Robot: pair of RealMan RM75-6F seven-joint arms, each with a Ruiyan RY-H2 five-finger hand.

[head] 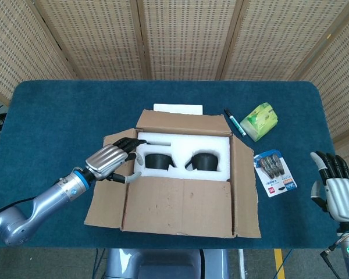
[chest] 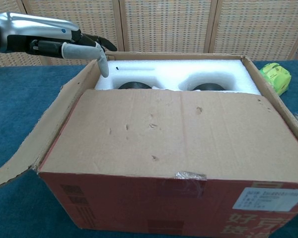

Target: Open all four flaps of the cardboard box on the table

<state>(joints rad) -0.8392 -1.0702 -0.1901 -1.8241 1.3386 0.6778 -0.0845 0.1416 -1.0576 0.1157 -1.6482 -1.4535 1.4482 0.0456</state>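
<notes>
Reaching over the left side flap [head: 107, 186] of the cardboard box [head: 183, 180], the left robot hand [head: 109, 160] hovers with its fingers spread and nothing held; its dark fingertips [head: 130, 142] lie above the box's upper left corner, and its thumb [chest: 100, 62] hangs down toward the white foam insert [head: 183, 152]. Whether the hand touches the flap cannot be told. The box sits on the blue table [head: 46, 116], just right of that hand. Its left flap leans outward under the forearm, its far flap [head: 183, 122] is folded outward beyond the fingertips, the right flap [head: 244, 186] is folded outward, and the near flap [head: 177, 206] is folded inward over the box. Inside the foam, right of the fingertips, two black round items [head: 160, 160] sit in recesses.

The right robot hand [head: 336, 189] rests well apart at the table's right edge, fingers loosely extended and empty. Between it and the box lies a blister pack [head: 274, 173]. Farther off lie a green tissue pack [head: 259, 121], a marker pen [head: 235, 122] and white paper [head: 178, 108].
</notes>
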